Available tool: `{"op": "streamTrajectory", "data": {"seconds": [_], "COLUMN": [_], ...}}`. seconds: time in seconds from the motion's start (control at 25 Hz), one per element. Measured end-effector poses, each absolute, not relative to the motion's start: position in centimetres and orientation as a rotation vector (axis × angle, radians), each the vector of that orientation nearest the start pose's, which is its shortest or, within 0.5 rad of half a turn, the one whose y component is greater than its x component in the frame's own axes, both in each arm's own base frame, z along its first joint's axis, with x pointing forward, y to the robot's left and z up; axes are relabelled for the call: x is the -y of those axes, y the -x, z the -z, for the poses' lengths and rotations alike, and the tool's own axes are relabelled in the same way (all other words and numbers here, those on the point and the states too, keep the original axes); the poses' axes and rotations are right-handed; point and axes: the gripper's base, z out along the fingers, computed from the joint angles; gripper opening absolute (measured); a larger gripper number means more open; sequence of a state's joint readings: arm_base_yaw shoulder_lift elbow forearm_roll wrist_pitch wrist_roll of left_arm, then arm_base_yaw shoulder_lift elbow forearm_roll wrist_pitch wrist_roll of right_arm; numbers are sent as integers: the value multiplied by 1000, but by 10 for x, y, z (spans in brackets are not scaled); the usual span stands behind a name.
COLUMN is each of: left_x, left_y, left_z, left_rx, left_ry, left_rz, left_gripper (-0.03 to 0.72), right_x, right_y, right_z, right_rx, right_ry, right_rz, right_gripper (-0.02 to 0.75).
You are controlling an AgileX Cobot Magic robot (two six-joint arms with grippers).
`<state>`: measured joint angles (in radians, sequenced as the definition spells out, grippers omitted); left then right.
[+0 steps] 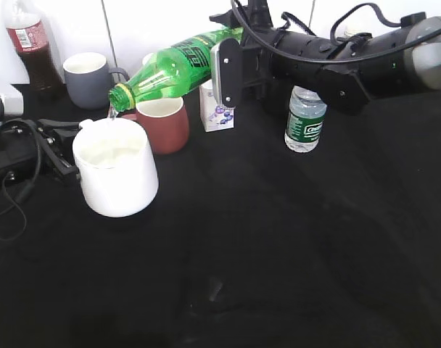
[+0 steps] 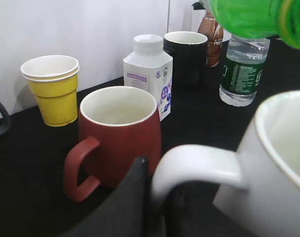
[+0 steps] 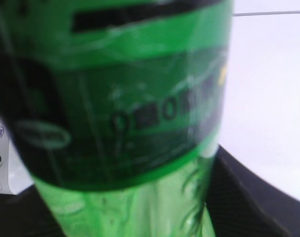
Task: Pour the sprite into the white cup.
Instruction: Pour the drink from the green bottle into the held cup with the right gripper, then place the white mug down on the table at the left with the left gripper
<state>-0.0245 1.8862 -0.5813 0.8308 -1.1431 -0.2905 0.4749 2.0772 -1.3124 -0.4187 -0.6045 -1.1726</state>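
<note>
The sprite is a green bottle tipped almost level, with its open mouth down-left over the white cup. A thin clear stream falls from the mouth into the cup. My right gripper holds the bottle's body. The bottle fills the right wrist view and the jaws show on both sides of it there. My left gripper is shut on the white cup's loop handle, and the cup is held up above the black table. In the exterior view the left gripper sits at the cup's left side.
A reddish-brown mug stands right behind the white cup. A small white bottle, a water bottle, a grey mug and a cola bottle stand further back. A yellow paper cup and a black mug stand by the wall.
</note>
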Motion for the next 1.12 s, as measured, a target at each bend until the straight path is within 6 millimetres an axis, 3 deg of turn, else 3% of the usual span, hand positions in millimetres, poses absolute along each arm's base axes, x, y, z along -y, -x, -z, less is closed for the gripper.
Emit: {"op": "streamTrajectory", "data": {"seconds": [0.48, 0.6, 0.76, 0.84, 0.92, 1.12], "left_x": [67, 66, 61, 55, 44, 14], "left_y": [-297, -298, -302, -307, -313, -330], "left_z": [-136, -136, -138, -139, -142, -139], "left_rx": [-1668, -1669, -1675, -1678, -1663, -1654], "left_ry": [-625, -607, -524, -423, -331, -83], "left_rz": [572, 566, 534, 489, 368, 94], "left_gripper": [72, 72, 73, 73, 73, 73], "right_x": [-233, -236, -239, -239, -240, -242], "right_y": [-406, -405, -402, -402, -401, -400], "right_z": [-202, -204, -217, -218, -218, -217], "right_rx": [-832, -970, -1228, -1331, -1378, -1394], "right_ry": [1482, 1354, 881, 721, 651, 643], "right_rz": [522, 340, -231, -437, -543, -598], "right_gripper": [480, 480, 479, 477, 477, 477]}}
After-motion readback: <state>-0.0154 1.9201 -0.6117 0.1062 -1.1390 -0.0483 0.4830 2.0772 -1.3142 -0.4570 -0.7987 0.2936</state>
